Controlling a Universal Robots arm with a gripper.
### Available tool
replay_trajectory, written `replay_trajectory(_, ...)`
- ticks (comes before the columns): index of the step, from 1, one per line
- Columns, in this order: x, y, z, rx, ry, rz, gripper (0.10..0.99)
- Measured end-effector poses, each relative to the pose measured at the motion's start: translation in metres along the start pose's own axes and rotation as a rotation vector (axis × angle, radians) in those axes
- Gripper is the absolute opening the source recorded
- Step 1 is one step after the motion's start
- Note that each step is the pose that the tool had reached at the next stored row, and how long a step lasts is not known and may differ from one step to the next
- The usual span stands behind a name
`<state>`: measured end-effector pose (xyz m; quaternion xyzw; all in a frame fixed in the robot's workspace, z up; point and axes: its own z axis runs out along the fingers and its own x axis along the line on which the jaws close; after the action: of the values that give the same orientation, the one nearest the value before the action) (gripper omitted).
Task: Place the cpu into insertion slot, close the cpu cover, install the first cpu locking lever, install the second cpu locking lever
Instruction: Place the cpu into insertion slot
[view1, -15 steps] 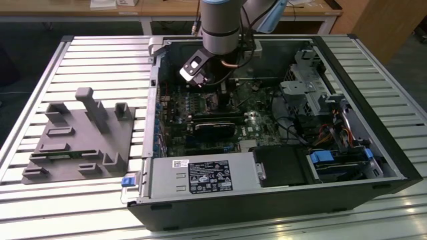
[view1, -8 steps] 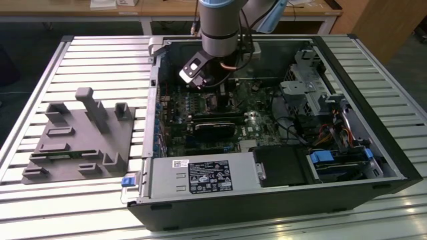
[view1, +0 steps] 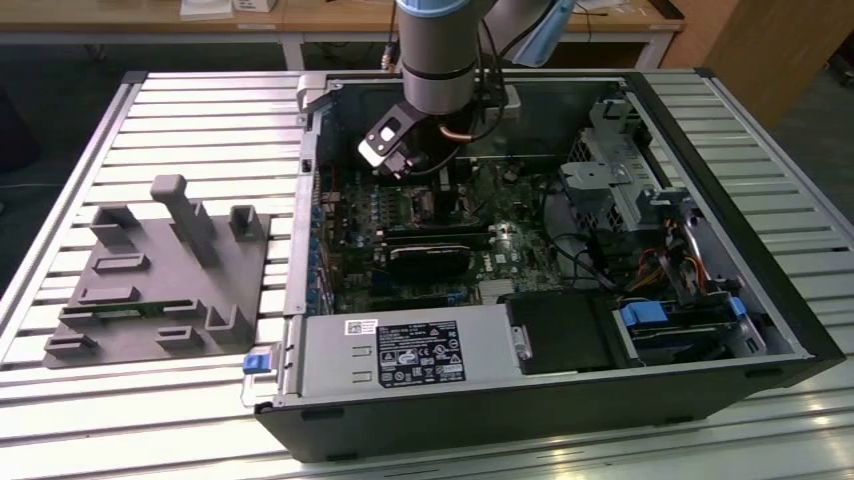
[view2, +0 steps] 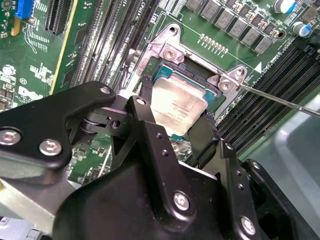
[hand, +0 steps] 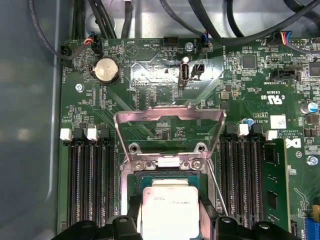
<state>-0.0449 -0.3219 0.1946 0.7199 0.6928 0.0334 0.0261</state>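
your hand (view2: 178, 103) pinches cpu (view2: 175, 111) by opposite edges | insertion slot (view2: 191, 65) just beneath | likely light, stiff, fragile: grip edges only

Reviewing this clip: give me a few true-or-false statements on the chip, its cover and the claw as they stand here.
1. The claw is shut on the pale silvery-grey square chip. True.
2. The thin silvery metal cover frame is closed over the chip. False: it stands swung open, clear of the chip.
3. The chip is at the silvery-rimmed square socket in the green circuit board. True.
4. The round silver coin battery lies on the table outside the black computer case. False: it sits on the green circuit board.
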Motion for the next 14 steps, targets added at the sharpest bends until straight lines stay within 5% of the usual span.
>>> replay_trajectory(14, 0.0012, 0.0, 0.002, 0.0, -0.0001, 0.0, 0.537)
